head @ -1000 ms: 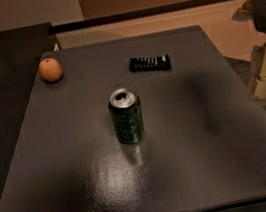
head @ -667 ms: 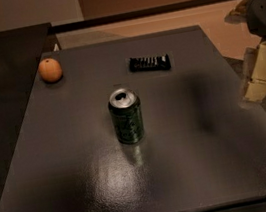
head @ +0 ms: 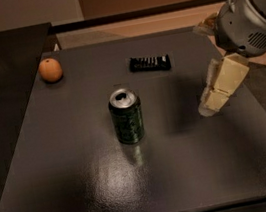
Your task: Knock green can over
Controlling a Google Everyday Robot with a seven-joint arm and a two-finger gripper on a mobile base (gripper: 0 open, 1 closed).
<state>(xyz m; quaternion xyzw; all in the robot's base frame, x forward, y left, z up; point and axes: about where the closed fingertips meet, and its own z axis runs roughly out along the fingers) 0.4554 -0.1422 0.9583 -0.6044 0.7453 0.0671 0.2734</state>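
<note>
End effector [head: 211, 107] by table [head: 195, 173] edge, green can [head: 127, 117] apart

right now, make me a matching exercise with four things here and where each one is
1 green can
2 orange fruit
3 black packet
4 gripper

A far left corner of the table
B over the table's right side, apart from the green can
C upright near the table's middle
D flat, beyond the green can

Pairs: 1-C, 2-A, 3-D, 4-B
</note>
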